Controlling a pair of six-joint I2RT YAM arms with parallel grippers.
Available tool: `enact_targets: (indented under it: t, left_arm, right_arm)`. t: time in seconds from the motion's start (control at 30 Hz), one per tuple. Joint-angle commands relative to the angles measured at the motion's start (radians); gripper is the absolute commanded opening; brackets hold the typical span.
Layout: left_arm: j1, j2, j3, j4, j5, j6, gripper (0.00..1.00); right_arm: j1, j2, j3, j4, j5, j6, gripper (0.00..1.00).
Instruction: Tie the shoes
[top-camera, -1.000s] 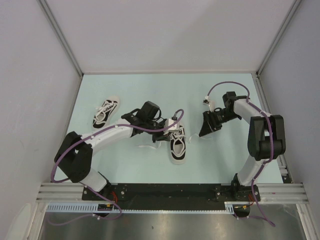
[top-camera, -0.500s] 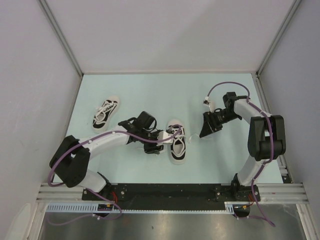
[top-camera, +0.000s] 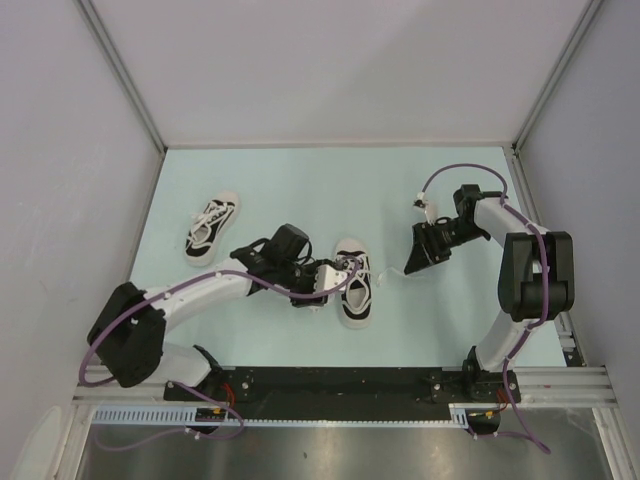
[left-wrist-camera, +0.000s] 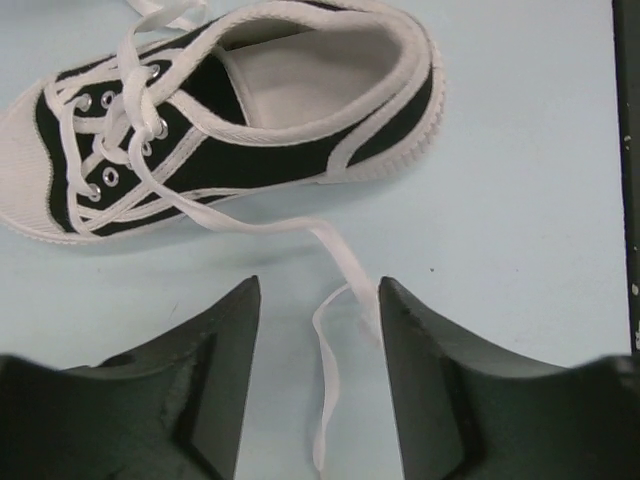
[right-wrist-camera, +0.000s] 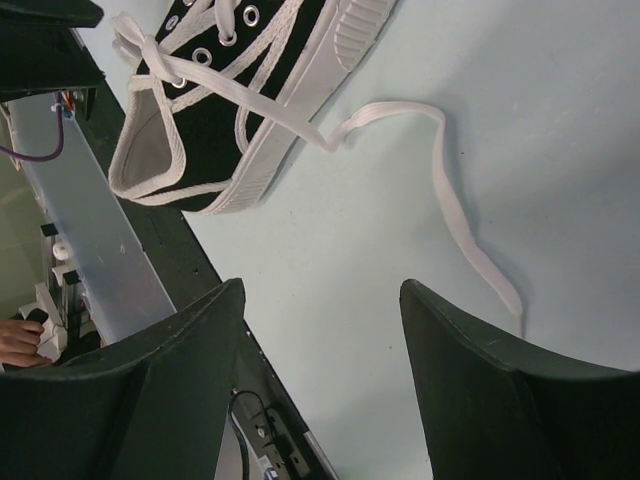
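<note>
A black-and-white sneaker (top-camera: 355, 284) is lying near the middle of the pale table (top-camera: 300, 185). Its toe is pointing away from the arm bases and its lace ends are lying loose. The left claw (left-wrist-camera: 318, 292) is hovering just beside the shoe's left flank with its fingers standing apart. One white lace (left-wrist-camera: 325, 330) is trailing from the eyelets onto the table and running between those fingers, unclamped. The right claw (right-wrist-camera: 322, 292) is hanging on the shoe's other side, likewise spread and gripping nothing. The other lace end (right-wrist-camera: 452, 205) is curling on the table ahead of it. The second sneaker (top-camera: 212, 228) is sitting well apart, toward the far left.
</note>
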Motion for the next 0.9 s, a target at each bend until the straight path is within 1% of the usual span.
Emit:
enact_targets:
  t: [0.0,0.07,0.13,0.2,0.3,0.47,0.57,0.67,0.77,0.87]
  left_arm:
    - [-0.029,-0.105,-0.019,-0.005,-0.011,0.106,0.61]
    - [-0.058,-0.097,-0.010,-0.022,-0.038,0.085,0.61]
    - [-0.084,-0.083,-0.013,-0.009,-0.096,0.062,0.64]
    - [-0.099,-0.062,-0.011,0.011,-0.152,0.004,0.63]
    - [-0.113,-0.031,-0.005,0.015,-0.167,-0.036,0.60]
    - [-0.119,-0.007,-0.002,0.070,-0.166,-0.076,0.58]
    - [-0.131,0.047,0.018,0.087,-0.187,-0.095,0.57]
    - [-0.142,0.096,0.039,0.085,-0.202,-0.099,0.54]
    - [-0.142,0.116,0.048,0.085,-0.199,-0.102,0.49]
    - [-0.142,0.087,0.044,0.097,-0.175,-0.104,0.32]
  right_arm:
    - [-0.002,-0.013,0.018,-0.025,-0.022,-0.025,0.69]
    - [0.000,-0.010,0.019,-0.027,-0.026,-0.025,0.69]
    - [0.000,-0.008,0.019,-0.028,-0.025,-0.025,0.69]
    - [-0.003,-0.010,0.019,-0.027,-0.023,-0.025,0.69]
    - [-0.003,-0.012,0.019,-0.030,-0.022,-0.028,0.69]
    - [0.011,-0.005,0.019,-0.028,-0.013,-0.036,0.71]
    - [0.015,0.001,0.018,-0.018,-0.022,-0.027,0.71]
    - [0.017,0.010,0.018,-0.013,-0.026,-0.019,0.71]
    - [0.015,0.010,0.019,-0.013,-0.019,-0.021,0.71]
    - [0.011,0.010,0.019,-0.015,-0.017,-0.027,0.71]
